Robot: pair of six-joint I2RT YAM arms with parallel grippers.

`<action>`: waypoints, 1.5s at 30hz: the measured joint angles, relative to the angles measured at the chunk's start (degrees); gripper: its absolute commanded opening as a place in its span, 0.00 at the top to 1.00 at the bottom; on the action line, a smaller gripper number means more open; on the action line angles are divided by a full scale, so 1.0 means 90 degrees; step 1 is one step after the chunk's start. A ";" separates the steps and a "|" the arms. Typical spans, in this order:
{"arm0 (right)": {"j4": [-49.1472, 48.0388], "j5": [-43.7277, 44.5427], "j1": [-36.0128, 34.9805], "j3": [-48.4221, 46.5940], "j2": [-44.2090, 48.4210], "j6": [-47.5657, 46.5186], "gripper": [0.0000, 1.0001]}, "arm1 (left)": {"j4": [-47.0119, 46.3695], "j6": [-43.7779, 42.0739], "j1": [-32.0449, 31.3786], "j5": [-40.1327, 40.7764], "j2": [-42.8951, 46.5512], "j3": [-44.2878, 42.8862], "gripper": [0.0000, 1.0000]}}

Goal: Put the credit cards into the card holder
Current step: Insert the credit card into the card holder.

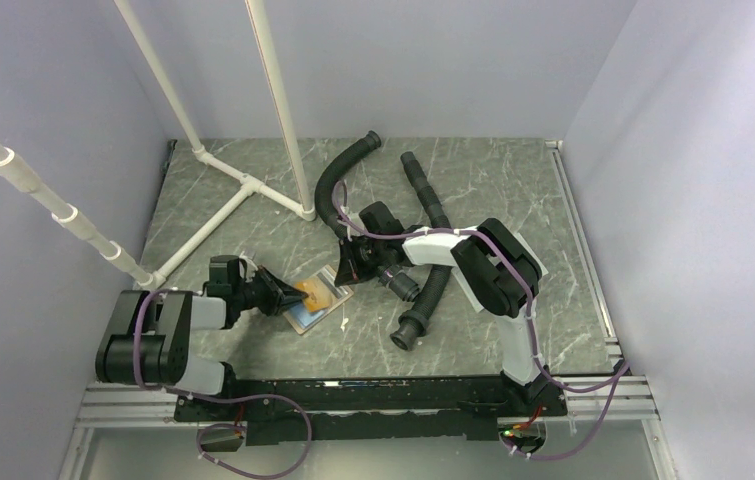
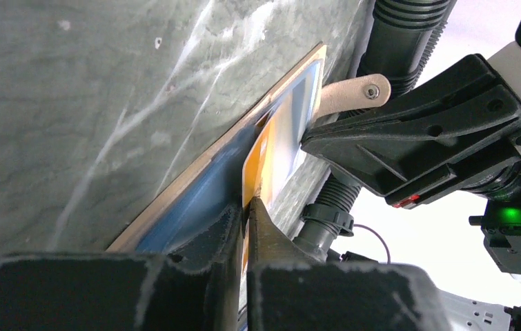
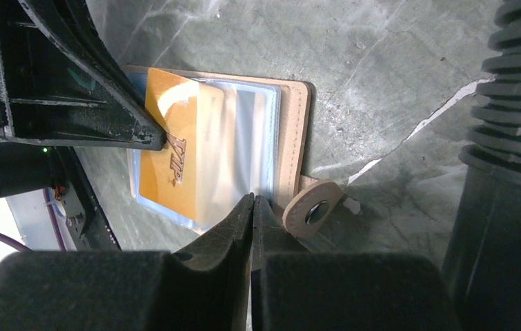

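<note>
The tan card holder (image 1: 305,318) lies open on the table, its clear pockets facing up. My left gripper (image 2: 249,207) is shut on an orange-yellow credit card (image 3: 174,148). The card's far end sits under a clear pocket of the card holder (image 3: 292,138). My right gripper (image 3: 252,200) is shut, and its tips rest on the near edge of that clear pocket, beside the snap tab (image 3: 312,210). From above, the left gripper (image 1: 291,292) and right gripper (image 1: 338,270) meet over the holder from opposite sides. No other credit cards show.
Two black corrugated hoses (image 1: 423,290) (image 1: 338,185) lie behind and right of the holder, close to the right arm. A white pipe frame (image 1: 243,185) stands at the back left. Walls close in the table on three sides.
</note>
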State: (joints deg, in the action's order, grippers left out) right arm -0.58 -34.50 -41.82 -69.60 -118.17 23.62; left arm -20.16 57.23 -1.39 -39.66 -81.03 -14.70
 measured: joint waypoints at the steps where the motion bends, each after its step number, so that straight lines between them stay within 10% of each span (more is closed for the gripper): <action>1: 0.0000 0.0000 -0.0002 0.0000 0.0000 0.0000 0.95 | -0.0124 0.0061 0.0000 -0.0036 -0.0100 0.0000 0.95; 24: -0.0121 0.0097 -0.0119 -0.0002 -0.0027 0.0209 0.98 | -0.1319 0.0753 -0.0090 0.0741 0.0670 0.0697 1.00; 45: -0.0121 0.0100 -0.0114 -0.0002 -0.0036 0.0284 0.99 | -0.3956 0.1350 0.0022 0.0112 -0.1569 0.0789 1.00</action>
State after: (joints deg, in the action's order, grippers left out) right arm -1.67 -33.61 -42.85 -69.63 -118.50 26.17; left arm -55.77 69.38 -1.19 -38.65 -95.15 -7.60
